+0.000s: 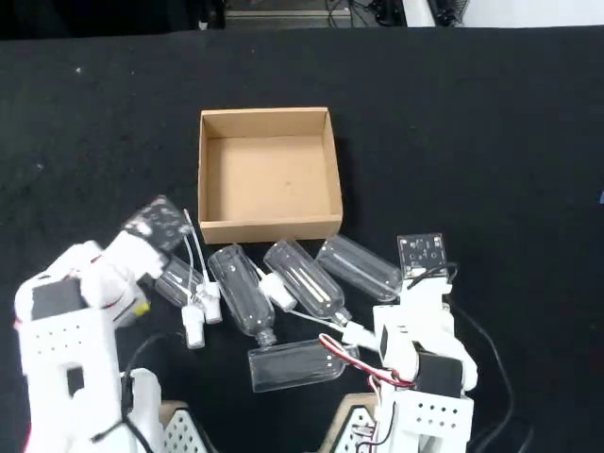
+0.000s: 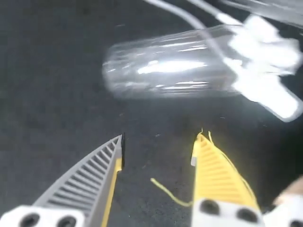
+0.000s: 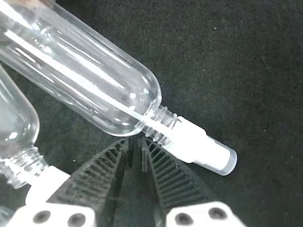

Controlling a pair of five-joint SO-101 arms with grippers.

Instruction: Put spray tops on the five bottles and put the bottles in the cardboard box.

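Pinched nearly closed beside the clear plastic bottle (image 3: 80, 80), the right gripper (image 3: 136, 144) may knock its half-seated white spray top (image 3: 201, 149) loose; the left gripper (image 2: 160, 139) gapes empty.

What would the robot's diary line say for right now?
left gripper: open, facing one bottle | right gripper: shut, tips at neck of another bottle, by its spray top | five bottles: lying outside cardboard box

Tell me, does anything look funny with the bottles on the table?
Yes. The white spray top is not screwed down on one clear plastic bottle: its neck threads show bare. The bottles all lie on their sides by the empty brown cardboard box.
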